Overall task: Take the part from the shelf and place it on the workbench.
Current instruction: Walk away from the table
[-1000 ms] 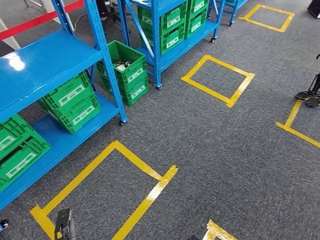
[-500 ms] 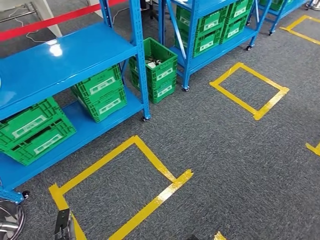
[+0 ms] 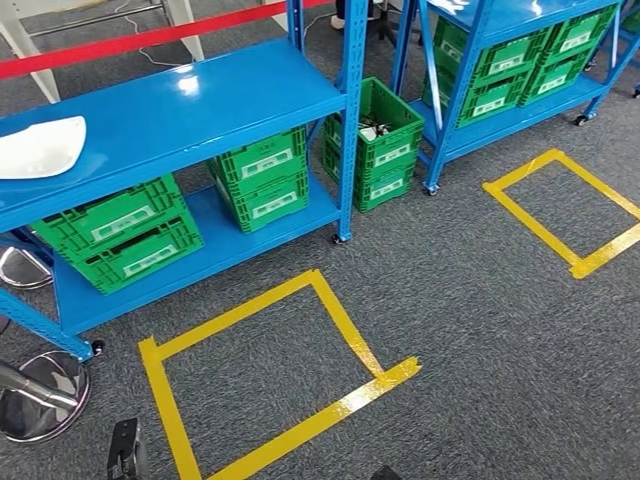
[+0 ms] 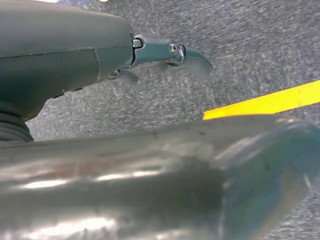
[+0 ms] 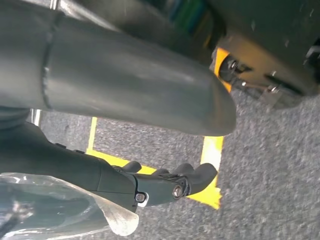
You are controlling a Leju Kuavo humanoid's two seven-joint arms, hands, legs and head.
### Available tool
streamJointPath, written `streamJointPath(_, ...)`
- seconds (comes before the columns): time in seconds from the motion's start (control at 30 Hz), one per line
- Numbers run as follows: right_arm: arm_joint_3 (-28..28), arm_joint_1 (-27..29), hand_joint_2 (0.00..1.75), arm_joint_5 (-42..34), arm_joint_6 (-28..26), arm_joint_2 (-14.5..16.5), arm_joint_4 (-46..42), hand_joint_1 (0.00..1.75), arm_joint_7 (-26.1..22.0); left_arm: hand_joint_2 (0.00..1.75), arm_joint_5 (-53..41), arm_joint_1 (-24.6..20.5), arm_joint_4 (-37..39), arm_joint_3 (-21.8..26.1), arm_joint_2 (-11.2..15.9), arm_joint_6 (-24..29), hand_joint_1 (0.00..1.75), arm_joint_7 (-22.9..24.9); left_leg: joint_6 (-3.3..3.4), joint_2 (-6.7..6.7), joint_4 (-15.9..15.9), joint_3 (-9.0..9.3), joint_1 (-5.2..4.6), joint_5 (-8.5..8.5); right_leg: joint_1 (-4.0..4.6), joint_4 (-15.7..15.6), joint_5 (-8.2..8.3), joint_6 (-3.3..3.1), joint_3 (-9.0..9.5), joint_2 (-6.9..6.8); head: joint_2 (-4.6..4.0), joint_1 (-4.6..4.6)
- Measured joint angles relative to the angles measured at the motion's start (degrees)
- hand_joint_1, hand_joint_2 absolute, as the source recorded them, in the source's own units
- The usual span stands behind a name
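a white part (image 3: 41,146) lies at the far-left shelf (image 3: 189,110) edge; open carpet (image 3: 468,330) spreads right. wrist views show left hand (image 4: 113,55) and right hand (image 5: 124,175) released, fingers apart

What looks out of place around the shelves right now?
Two things. A stack of two green crates sits on the carpet between the two blue shelf units, not on a shelf like the other crates, with loose items inside. The nearest yellow tape square has an overlapping, ragged corner at its right end. Otherwise nothing looks spilled or damaged.

I see the part (image 3: 39,146) on the shelf (image 3: 189,105), crates (image 3: 264,180) beneath, a taped square (image 3: 275,375) before it.
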Motion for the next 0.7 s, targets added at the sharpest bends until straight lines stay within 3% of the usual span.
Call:
streamJointPath(0.03, 0.0, -0.1, 0.00, -0.1, -0.2, 0.0, 0.0, 0.00, 0.0, 0.00, 0.0, 0.1, 0.0, 0.0, 0.1, 0.0, 0.00, 0.0, -0.29, -0.09, 0.0, -0.06, 0.09, -0.01, -0.05, 0.0, 0.10, -0.36, 0.10, -0.10, 0.00, -0.04)
streamJointPath(0.1, 0.0, -0.1, 0.00, 0.0, -0.5, 0.0, 0.0, 0.00, 0.2, 0.00, 0.0, 0.2, 0.0, 0.0, 0.2, 0.1, 0.00, 0.0, -0.85, 1.25, 1.4, -0.59, 0.09, -1.15, -0.15, -0.2, 0.27, -1.00, 0.31, -0.47, 0.00, -0.25)
streamJointPath(0.2, -0.1, 0.0, 0.00, 0.1, -0.6, 0.0, 0.0, 0.00, 0.3, 0.00, 0.0, 0.0, 0.0, 0.0, 0.0, 0.1, 0.00, -0.1, -1.52, 4.34, 10.8, -4.70, 0.15, -6.12, -0.11, -0.3, 0.18, -1.69, 0.52, -1.41, 0.00, -0.72)
streamJointPath(0.27, -0.1, 0.2, 0.00, 0.1, -0.6, 0.0, 0.0, 0.00, 0.3, 0.00, 0.0, 0.0, 0.0, 0.0, 0.0, 0.1, 0.00, -0.1, -1.61, 4.79, 15.8, -6.98, 0.25, -7.42, -0.05, -0.3, 0.06, -1.79, 0.59, -1.92, 0.00, -0.72)
streamJointPath(0.3, -0.1, 0.3, 0.00, 0.1, -0.6, 0.0, 0.0, 0.00, 0.3, 0.00, 0.0, 0.1, 0.0, 0.0, 0.0, 0.1, 0.00, -0.1, -1.54, 4.82, 15.2, -6.71, 0.27, -6.41, -0.03, -0.3, -0.01, -1.79, 0.68, -2.08, 0.00, -0.73)
streamJointPath(0.33, -0.1, 0.3, 0.00, 0.1, -0.6, 0.0, 0.0, 0.00, 0.3, 0.00, 0.0, 0.1, 0.0, 0.0, 0.0, 0.1, 0.00, -0.2, -1.35, 4.84, 12.5, -5.41, 0.26, -4.48, -0.01, -0.3, -0.10, -1.74, 0.85, -2.19, 0.00, -0.73)
streamJointPath(0.4, -0.1, 0.3, 0.00, 0.1, -0.6, 0.0, 0.0, 0.00, 0.2, 0.00, 0.1, 0.0, 0.0, 0.0, 0.1, 0.1, 0.00, -0.3, -0.77, 5.04, 4.8, -1.71, 0.06, -0.92, 0.12, -0.3, -0.37, -1.49, 1.16, -2.35, 0.00, -0.73)
streamJointPath(0.43, -0.1, 0.3, 0.00, 0.1, -0.6, 0.0, 0.0, 0.00, 0.2, 0.00, 0.1, -0.1, 0.0, 0.0, 0.1, 0.1, 0.00, -0.4, -0.52, 5.16, 2.0, -0.38, -0.06, -0.22, 0.20, -0.3, -0.47, -1.29, 1.16, -2.40, 0.00, -0.72)
streamJointPath(0.6, -0.2, 0.2, 0.00, -0.4, -0.5, 0.0, 0.0, 0.00, 0.0, 0.00, 0.2, 0.0, 0.0, 0.0, 0.0, -0.1, 0.00, -0.5, 0.49, 5.20, -0.7, 0.79, -0.03, -0.39, 0.28, 0.4, -1.31, 0.11, 0.63, -2.51, 0.00, -0.64)
streamJointPath(0.63, -0.3, 0.2, 0.00, -0.6, -0.6, 0.0, 0.0, 0.00, -0.1, 0.00, 0.2, -0.1, 0.0, 0.0, 0.0, -0.2, 0.00, -0.5, 0.82, 5.20, -1.0, 0.99, 0.13, -0.29, 0.26, 2.2, -2.37, 0.34, -0.30, -2.43, 0.00, -0.56)
streamJointPath(0.7, -0.4, 0.2, 0.00, -0.9, -0.6, 0.0, 0.0, 0.00, -0.1, 0.00, 0.3, -0.2, 0.0, 0.0, 0.1, -0.2, 0.00, -0.5, 1.30, 5.20, -1.1, 1.12, 0.19, -0.32, 0.16, 9.1, -5.45, 0.66, -3.91, -2.32, 0.00, -0.44)
